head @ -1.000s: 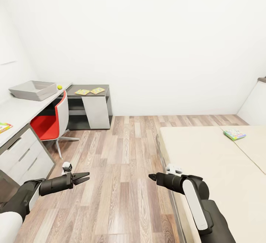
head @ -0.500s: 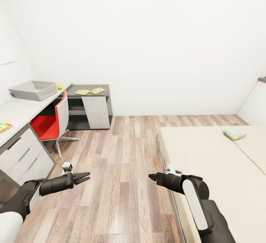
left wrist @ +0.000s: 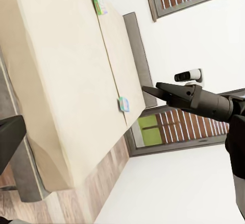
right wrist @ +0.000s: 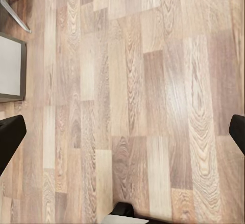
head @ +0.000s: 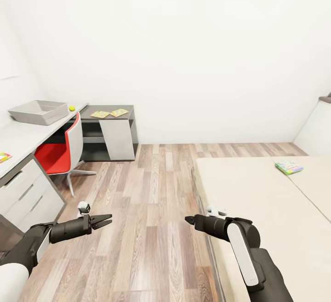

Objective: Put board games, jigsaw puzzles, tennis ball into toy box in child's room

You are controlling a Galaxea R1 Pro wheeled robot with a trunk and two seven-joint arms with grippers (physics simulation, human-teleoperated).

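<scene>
The grey toy box (head: 39, 111) sits at the far end of the white table (head: 23, 137), with the tennis ball (head: 71, 108) just beside it. Two jigsaw puzzles (head: 100, 114) (head: 119, 112) lie on the dark side unit. A board game (head: 3, 157) pokes in at the table's near left edge. On the bed (head: 257, 196) lies a board game (head: 288, 167); the left wrist view shows two there (left wrist: 100, 5) (left wrist: 123, 104). My left gripper (head: 104, 222) and right gripper (head: 188, 219) (right wrist: 122, 132) hover open and empty over the floor, far from all toys.
A red and white swivel chair (head: 64, 152) stands at the table. Wood floor (head: 151, 187) stretches between table and bed. White drawers (head: 27, 196) face the aisle at the left. A grey headboard (left wrist: 138, 55) and window run along the bed's far side.
The whole view has shifted: table, chair and bed sit slightly further left and the near board game has slid toward the picture's edge. Both arms hold the same pose.
</scene>
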